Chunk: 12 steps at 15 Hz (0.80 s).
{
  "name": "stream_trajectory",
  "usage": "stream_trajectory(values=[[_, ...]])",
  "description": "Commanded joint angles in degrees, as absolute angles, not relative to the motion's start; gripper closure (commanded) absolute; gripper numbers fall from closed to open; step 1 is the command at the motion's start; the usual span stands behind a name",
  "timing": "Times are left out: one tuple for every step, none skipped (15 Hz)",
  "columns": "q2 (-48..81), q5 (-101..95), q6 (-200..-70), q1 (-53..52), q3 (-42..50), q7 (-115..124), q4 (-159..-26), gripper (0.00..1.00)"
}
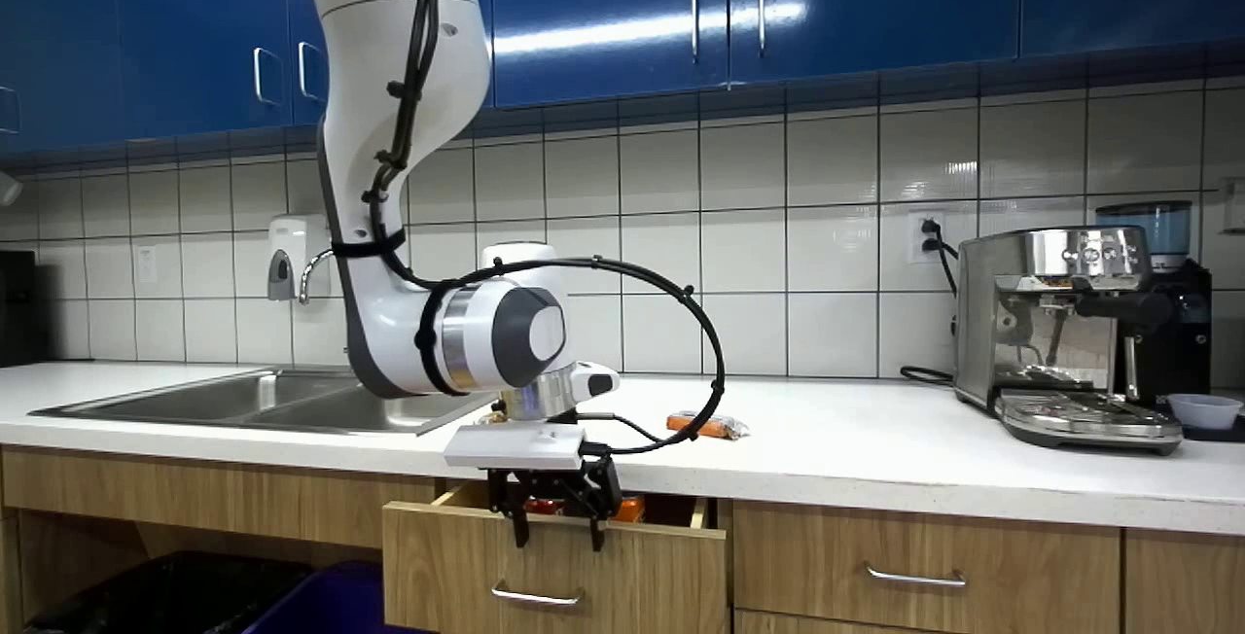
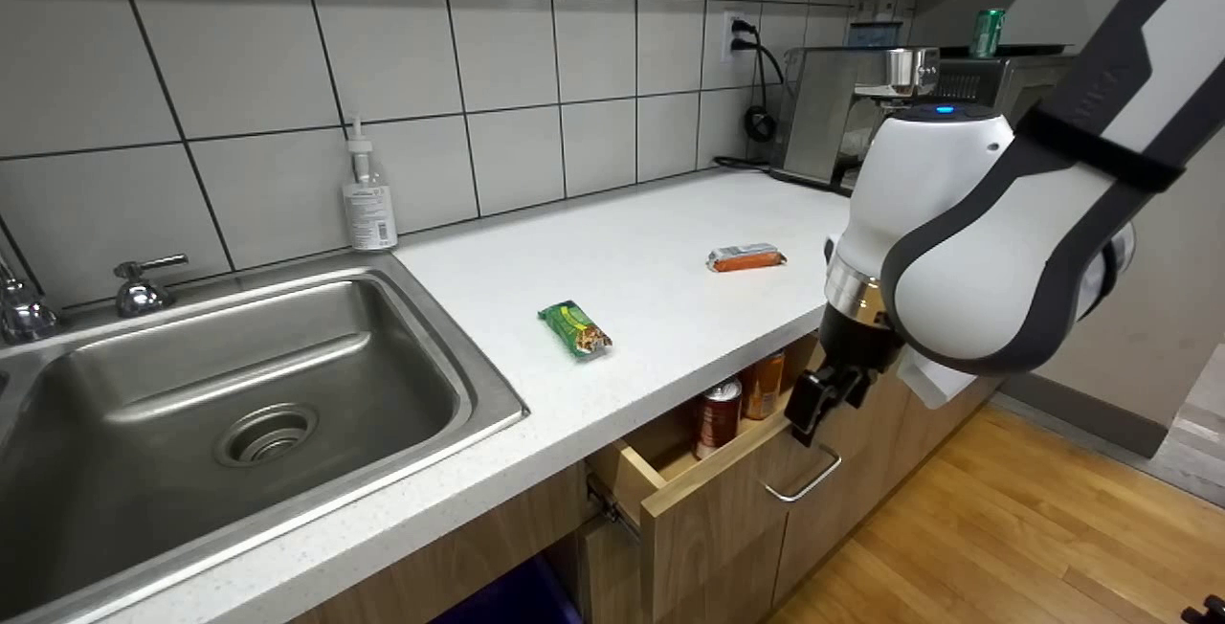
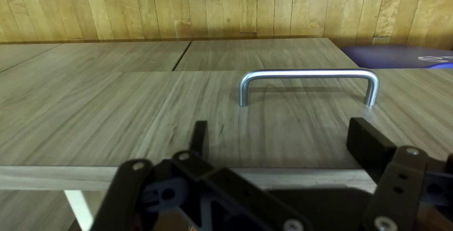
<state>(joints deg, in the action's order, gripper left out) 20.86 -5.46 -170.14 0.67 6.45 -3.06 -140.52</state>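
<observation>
My gripper (image 1: 559, 535) stands open with nothing between its fingers, pointing down by the front of a pulled-out wooden drawer (image 1: 443, 566). In the wrist view the fingers (image 3: 368, 142) spread wide in front of the drawer's face. The silver drawer handle (image 3: 308, 73) lies beyond the fingertips, apart from them, and sits lower on the face in both exterior views. Whether a finger touches the wood I cannot tell. Inside the drawer stand a red can (image 2: 718, 418) and an orange can (image 2: 763, 385), partly hidden by the gripper in an exterior view.
On the white counter (image 2: 612, 251) lie a green snack packet (image 2: 574, 327) and an orange one (image 2: 746, 257). A steel sink (image 2: 287, 366), soap bottle (image 2: 369, 212) and coffee machine (image 1: 1060, 323) stand along it. The counter edge overhangs the drawer; a purple bin (image 1: 336, 605) is beside it below.
</observation>
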Motion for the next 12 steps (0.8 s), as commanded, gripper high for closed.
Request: stream_trajectory(values=[[22.44,-4.27,-170.16,2.47,5.46,-3.12,-136.55,0.0],[22.63,-4.17,-170.11,2.56,5.43,-3.15,-136.2,0.0],[22.84,-4.07,-170.01,2.6,5.47,-3.13,-135.8,0.0],[23.0,-3.98,-169.9,2.7,5.46,-3.17,-135.46,0.0],[23.18,-3.98,-169.88,2.66,5.57,-3.13,-135.15,0.0],[23.35,-3.95,-169.8,2.7,5.6,-3.14,-134.82,0.0],[23.54,-3.96,-169.81,2.72,5.67,-3.12,-134.46,0.0],[23.72,-4.02,-169.81,2.69,5.77,-3.11,-134.13,0.0],[23.91,-4.03,-169.77,2.68,5.8,-3.11,-133.83,0.0],[24.1,-4.14,-169.72,2.58,5.95,-3.04,-133.52,0.0],[24.18,-4.26,-169.74,2.51,6.1,-3.01,-133.36,0.0],[24.28,-4.36,-169.78,2.44,6.22,-2.95,-133.18,0.0]])
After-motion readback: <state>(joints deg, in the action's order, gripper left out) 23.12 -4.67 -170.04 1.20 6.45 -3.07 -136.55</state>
